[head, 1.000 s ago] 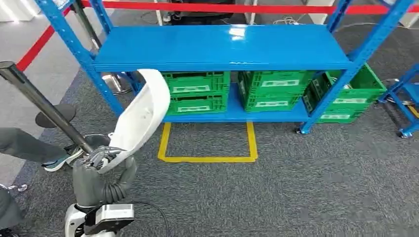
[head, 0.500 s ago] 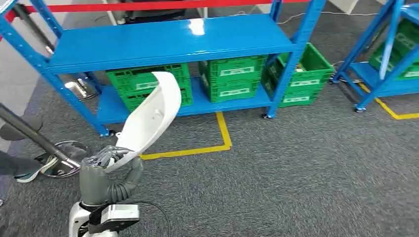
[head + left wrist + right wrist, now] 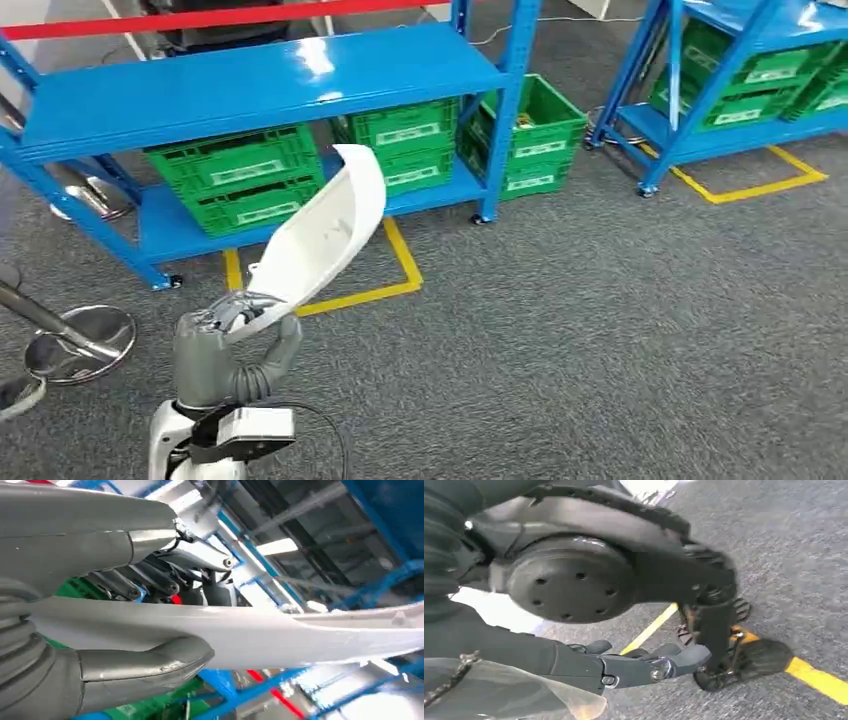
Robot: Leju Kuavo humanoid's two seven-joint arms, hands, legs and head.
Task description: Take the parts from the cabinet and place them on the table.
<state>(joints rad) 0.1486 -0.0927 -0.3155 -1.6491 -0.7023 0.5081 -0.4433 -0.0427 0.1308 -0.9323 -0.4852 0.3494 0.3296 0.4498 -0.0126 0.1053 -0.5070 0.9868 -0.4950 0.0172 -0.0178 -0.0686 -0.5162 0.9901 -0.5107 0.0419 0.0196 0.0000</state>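
My left hand (image 3: 225,320) grips the lower end of a long, curved white plastic part (image 3: 325,235), which rises tilted up and to the right in front of the blue cabinet rack (image 3: 250,85). In the left wrist view the white part (image 3: 260,635) runs across the picture, pinched between the grey thumb (image 3: 150,662) and the darker fingers (image 3: 150,582). My right hand (image 3: 639,665) hangs low over the carpet, its fingers stretched out with nothing in them.
Green crates (image 3: 235,175) fill the rack's lower shelf, one more (image 3: 530,135) at its right end. A second blue rack (image 3: 700,100) with green crates stands at the right. Yellow floor tape (image 3: 400,265) marks the grey carpet. A chrome stanchion base (image 3: 80,340) sits at the left.
The camera has swung to the right: the rack has slid left and the second rack has come into view. My left hand keeps hold of the white part.
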